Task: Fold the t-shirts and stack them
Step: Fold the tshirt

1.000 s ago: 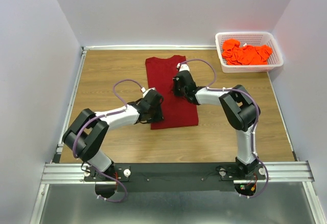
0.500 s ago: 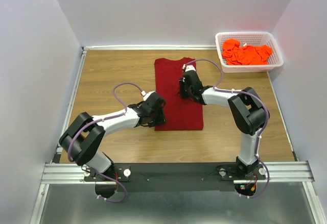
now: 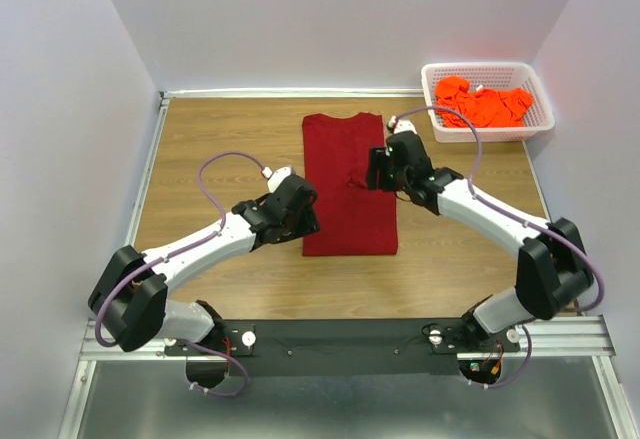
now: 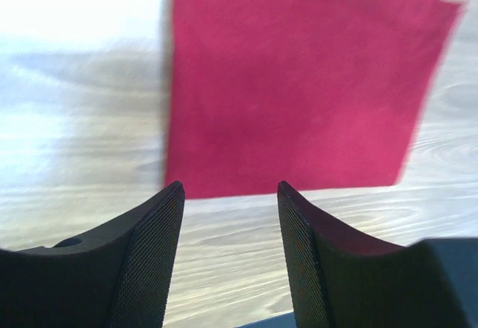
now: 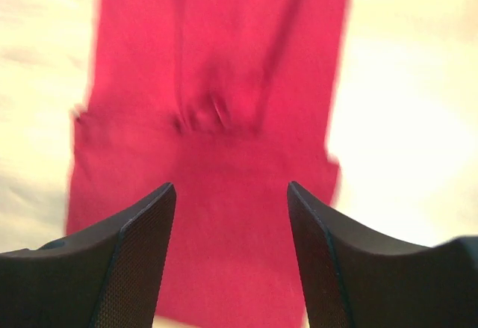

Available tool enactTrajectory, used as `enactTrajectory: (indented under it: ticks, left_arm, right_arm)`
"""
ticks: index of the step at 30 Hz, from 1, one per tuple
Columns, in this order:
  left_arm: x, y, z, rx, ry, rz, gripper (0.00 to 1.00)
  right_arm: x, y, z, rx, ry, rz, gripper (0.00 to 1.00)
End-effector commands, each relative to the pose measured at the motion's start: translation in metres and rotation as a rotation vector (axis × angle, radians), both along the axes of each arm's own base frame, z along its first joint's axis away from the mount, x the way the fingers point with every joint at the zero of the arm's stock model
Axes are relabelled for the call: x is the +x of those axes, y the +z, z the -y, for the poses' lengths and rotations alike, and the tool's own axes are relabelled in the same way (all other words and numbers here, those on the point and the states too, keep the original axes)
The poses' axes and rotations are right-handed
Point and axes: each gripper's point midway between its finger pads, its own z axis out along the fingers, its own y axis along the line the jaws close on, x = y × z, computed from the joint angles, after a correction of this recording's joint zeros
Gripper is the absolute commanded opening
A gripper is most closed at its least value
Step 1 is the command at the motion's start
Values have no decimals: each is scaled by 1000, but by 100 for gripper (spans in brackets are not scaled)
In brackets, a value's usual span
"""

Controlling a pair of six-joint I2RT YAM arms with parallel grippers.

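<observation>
A dark red t-shirt (image 3: 350, 184) lies flat on the wooden table, folded into a long strip. It also shows in the left wrist view (image 4: 299, 74) and in the right wrist view (image 5: 216, 119). Several bright orange t-shirts (image 3: 482, 105) lie piled in a white basket (image 3: 487, 131) at the far right. My left gripper (image 3: 300, 221) is open and empty beside the shirt's near left edge, over bare wood (image 4: 230, 193). My right gripper (image 3: 376, 171) is open and empty above the shirt's right side (image 5: 230, 193). A small crease (image 5: 216, 115) marks the shirt's middle.
Grey walls close the table on three sides. A metal rail (image 3: 350, 337) runs along the near edge, with both arm bases on it. Purple cables loop above each arm.
Both grippers have let go of the red shirt and lifted off it. The left gripper mostly rose, the right gripper also moved to the right. The shirt stayed where it was.
</observation>
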Motion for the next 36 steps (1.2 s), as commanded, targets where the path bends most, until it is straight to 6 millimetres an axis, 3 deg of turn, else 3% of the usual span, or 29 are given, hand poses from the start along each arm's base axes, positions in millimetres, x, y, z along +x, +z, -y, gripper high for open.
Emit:
enactTrajectory:
  ticks: [1,2,5,8,12,20,28,36]
  left_arm:
    - [-22,-25,-15,71,8,-65,63]
    - [-24,-29,-17,79,8,-72,63]
    - [-26,-34,-18,91,7,-81,63]
    - [-27,-37,-20,105,11,-83,63]
    - [-26,-42,-24,136,11,-88,63]
    - [-23,-44,-23,158,-5,-80,63]
    - [-19,-44,-23,177,-18,-69,63]
    - [-18,-46,-25,198,-29,-63,63]
  right_arm:
    - [-57,-41,42,-62,-115,-201,73]
    - [-74,-55,52,-82,-141,-256,75]
    - [-105,-70,67,-101,-162,-341,80]
    - [-128,-81,67,-73,-143,-417,81]
    - [-145,-94,61,-43,-123,-499,75]
    - [-151,-115,64,-75,-152,-565,58]
    - [-150,-125,61,-86,-150,-594,50]
    - [-159,-144,57,-137,-154,-643,49]
